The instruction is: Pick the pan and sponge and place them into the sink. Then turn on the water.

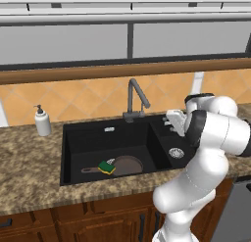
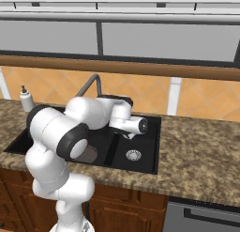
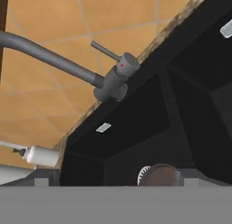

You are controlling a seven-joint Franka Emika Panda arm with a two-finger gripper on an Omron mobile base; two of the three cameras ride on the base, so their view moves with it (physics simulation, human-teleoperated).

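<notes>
The black sink (image 1: 73,138) has two basins. In the large one lies the dark pan (image 1: 128,164), handle pointing left, with the yellow-and-green sponge (image 1: 106,167) resting on its left rim. The grey faucet (image 1: 133,96) stands behind the divider; its lever (image 3: 105,50) sticks out from the base. No water is in view. My gripper (image 1: 174,120) hovers open above the small basin, right of the faucet base and apart from it, with nothing between its fingers. In the hand view my gripper (image 3: 115,180) faces the faucet base (image 3: 115,80).
A white soap dispenser (image 1: 42,121) stands on the speckled counter (image 1: 29,172) left of the sink. The small basin's drain (image 1: 176,152) lies below my hand. An orange tiled wall (image 1: 88,96) and a wooden ledge run behind the faucet.
</notes>
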